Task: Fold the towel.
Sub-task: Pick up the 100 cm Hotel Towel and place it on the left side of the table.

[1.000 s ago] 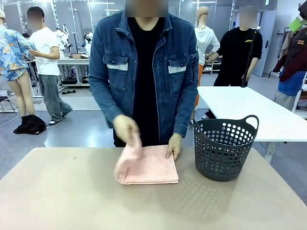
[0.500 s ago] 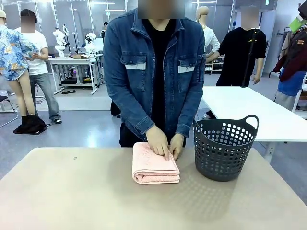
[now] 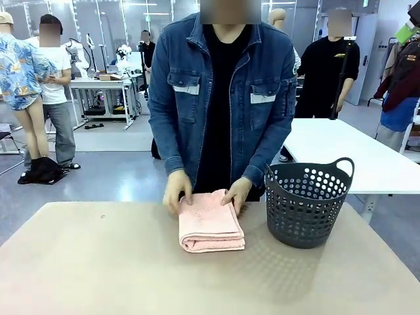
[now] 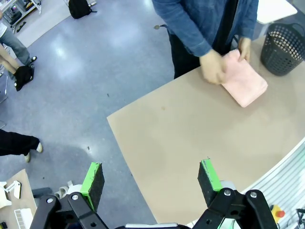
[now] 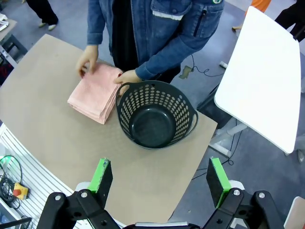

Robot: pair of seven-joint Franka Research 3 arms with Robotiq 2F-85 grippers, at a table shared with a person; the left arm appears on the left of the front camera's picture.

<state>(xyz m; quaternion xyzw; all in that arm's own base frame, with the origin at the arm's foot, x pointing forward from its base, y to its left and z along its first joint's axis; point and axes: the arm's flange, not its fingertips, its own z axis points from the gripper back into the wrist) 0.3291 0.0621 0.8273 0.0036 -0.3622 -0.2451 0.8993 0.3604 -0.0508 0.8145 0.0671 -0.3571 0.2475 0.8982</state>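
Lying folded at the table's (image 3: 98, 262) far edge just beside the basket (image 3: 305, 216), long axis running toward the near edge, the towel (image 3: 211, 230) sits under the person's hands (image 3: 177, 191), well apart from the left gripper (image 4: 150, 166) and right gripper (image 5: 159, 162), both spread empty.

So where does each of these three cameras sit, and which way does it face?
Front view: fixed at the robot's table edge, facing across the table at the person, right hand and left hand on the folded pink towel beside the dark basket.
Left wrist view: overhead, looking down past the open left gripper at table corner and floor.
Right wrist view: overhead, looking down past the open right gripper into the basket.
Shared: all show towel, basket, hands.
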